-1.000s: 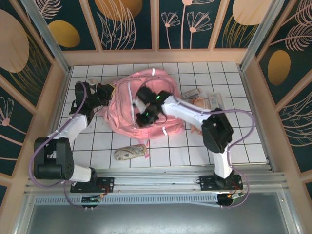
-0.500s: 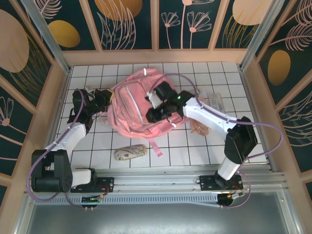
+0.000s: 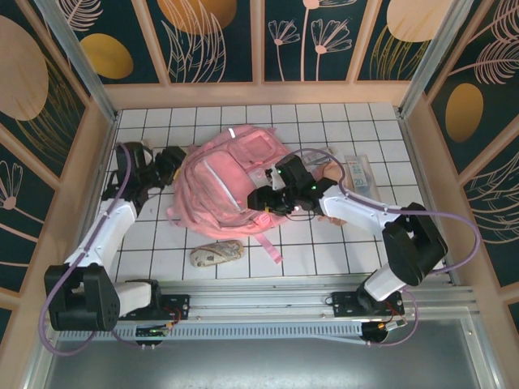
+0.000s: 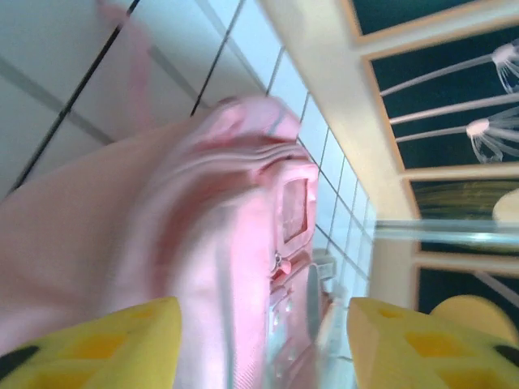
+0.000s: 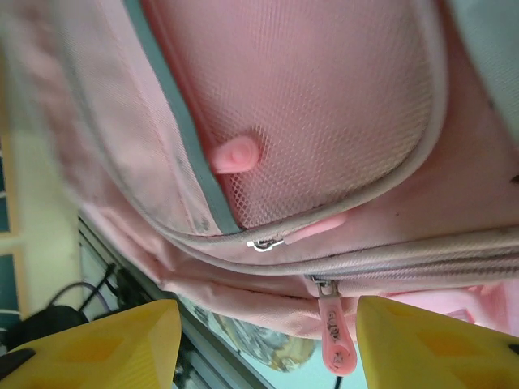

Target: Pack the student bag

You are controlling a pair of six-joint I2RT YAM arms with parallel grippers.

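**A:** Top view. The large pink fabric backpack (image 3: 231,174) lies flat mid-way across the white tiled table (image 3: 324,121). The left gripper (image 3: 172,159) is at its left edge and the right gripper (image 3: 259,200) is over its near right side. Why do they flank it?

**B:** Likely one steadies the bag while the other works a zip.

**A:** Left wrist view. The yellow fingers (image 4: 89,344) stand spread with pink fabric between them. The view is blurred, but the fabric is probably not clamped.

**B:** Right wrist view. The jaws are spread and pinch nothing. A pink rubber zip pull (image 5: 334,332) hangs between them, and the zips look closed. Packing looks not yet begun.
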